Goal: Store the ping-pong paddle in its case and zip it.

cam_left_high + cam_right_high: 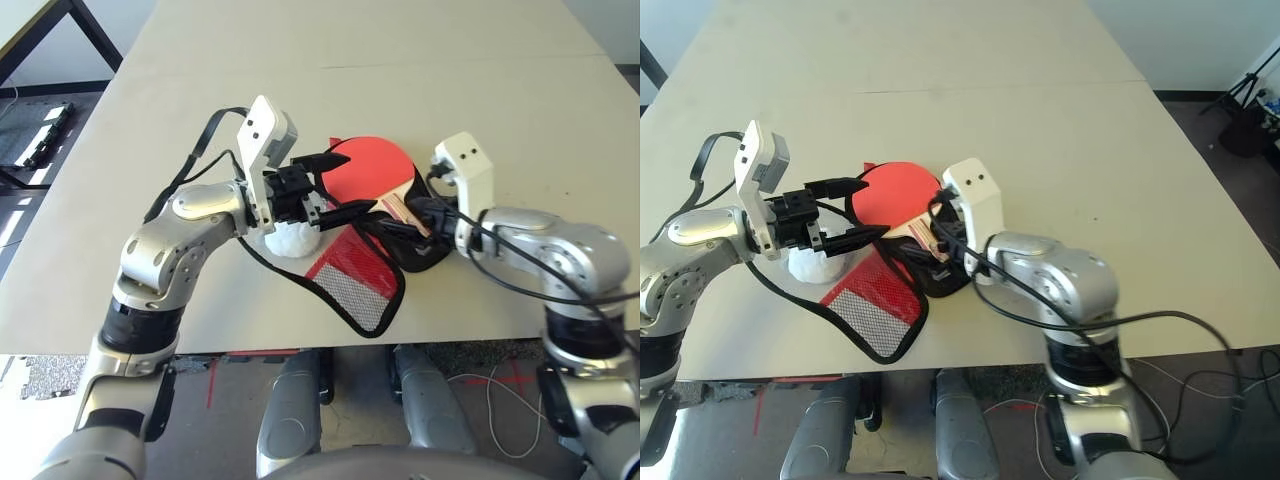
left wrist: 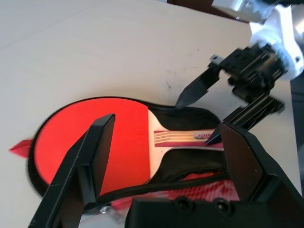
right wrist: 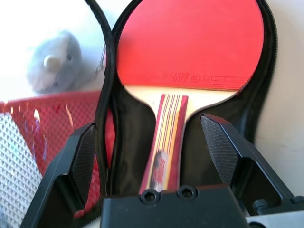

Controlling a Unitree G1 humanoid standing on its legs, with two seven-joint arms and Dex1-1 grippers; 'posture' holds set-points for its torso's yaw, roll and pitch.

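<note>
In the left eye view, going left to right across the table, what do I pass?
Left gripper, open → white fluffy wad below it → red mesh flap of the case → ping-pong paddle lying in the open case → right gripper, open, at the paddle's handle.

Both head views look forward and down across the desk (image 1: 420, 60) from above the forearms. Each wrist view looks closely along its own fingers (image 3: 221, 147). All four views share the paddle (image 3: 190, 40) lying in the open case (image 3: 121, 156).
</note>
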